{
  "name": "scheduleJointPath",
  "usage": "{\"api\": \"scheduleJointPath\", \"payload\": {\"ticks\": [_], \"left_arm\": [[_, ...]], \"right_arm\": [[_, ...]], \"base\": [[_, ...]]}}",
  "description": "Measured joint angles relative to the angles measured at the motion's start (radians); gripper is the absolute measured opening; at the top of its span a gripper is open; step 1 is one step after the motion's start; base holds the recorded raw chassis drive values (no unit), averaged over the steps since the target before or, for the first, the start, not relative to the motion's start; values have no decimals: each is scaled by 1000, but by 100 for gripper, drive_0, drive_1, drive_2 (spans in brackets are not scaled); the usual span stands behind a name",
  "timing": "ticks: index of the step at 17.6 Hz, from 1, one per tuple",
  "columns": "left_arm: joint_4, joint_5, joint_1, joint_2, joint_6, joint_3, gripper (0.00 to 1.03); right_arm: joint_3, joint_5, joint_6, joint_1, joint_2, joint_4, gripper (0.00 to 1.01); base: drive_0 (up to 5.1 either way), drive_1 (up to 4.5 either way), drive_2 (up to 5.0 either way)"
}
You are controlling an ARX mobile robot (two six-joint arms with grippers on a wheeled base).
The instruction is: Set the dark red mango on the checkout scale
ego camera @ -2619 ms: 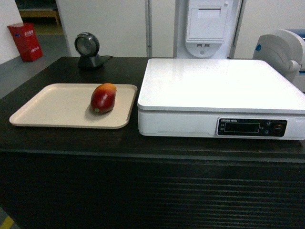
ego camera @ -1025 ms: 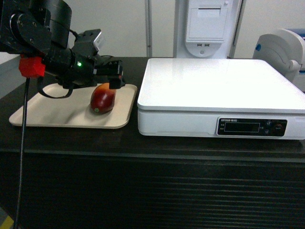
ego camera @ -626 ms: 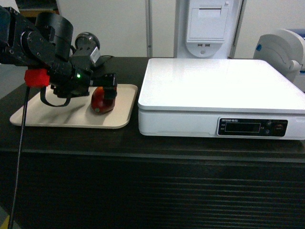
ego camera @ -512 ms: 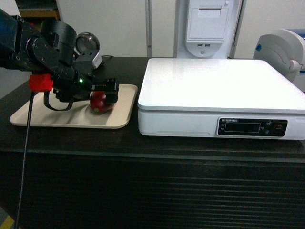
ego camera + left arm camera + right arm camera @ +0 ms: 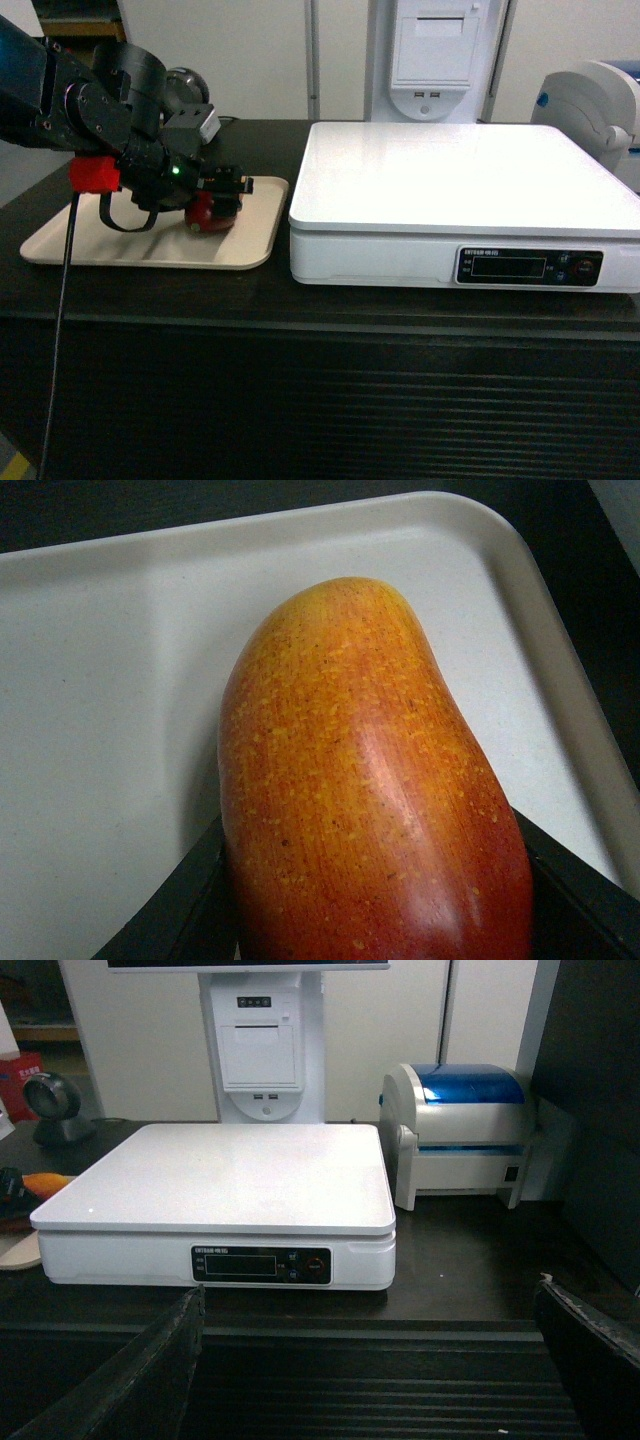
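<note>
We judge the dark red mango (image 5: 370, 790) smooth, glossy and likely slippery, firm yet bruisable, with moderate weight. We recommend gripping across its broad middle with modest force. Its skin is dark red, shading to orange-yellow at the 12 o'clock end in the left wrist view. It lies on the beige tray (image 5: 100, 240) on the counter (image 5: 150, 290), at 9 o'clock from the scale (image 5: 460, 190). Our left hand (image 5: 222, 192) straddles the mango, jaws apart on both flanks; contact cannot be confirmed. Our right hand (image 5: 370, 1360) stands open, holding nothing.
</note>
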Motion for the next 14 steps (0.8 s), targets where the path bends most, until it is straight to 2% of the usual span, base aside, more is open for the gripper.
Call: {"api": "scheduleJointPath", "payload": {"ticks": [4,7,10,13,14], "left_arm": [[68,-3,-7,-73,31,-95,62],[110,0,-34,-190,43,-158,62],[145,15,-98,-312,42,-187,61],[171,17,-189,-372,42,-199,61],[173,16,-200,-374,42,-199,61]], "right_arm": [[0,0,0,0,0,0,98],[0,0,0,0,0,0,98],[0,0,0,0,0,0,98],[0,0,0,0,0,0,98],[0,0,0,0,0,0,98]], "base": [[0,0,0],[0,0,0],[0,0,0],[0,0,0],[0,0,0]]}}
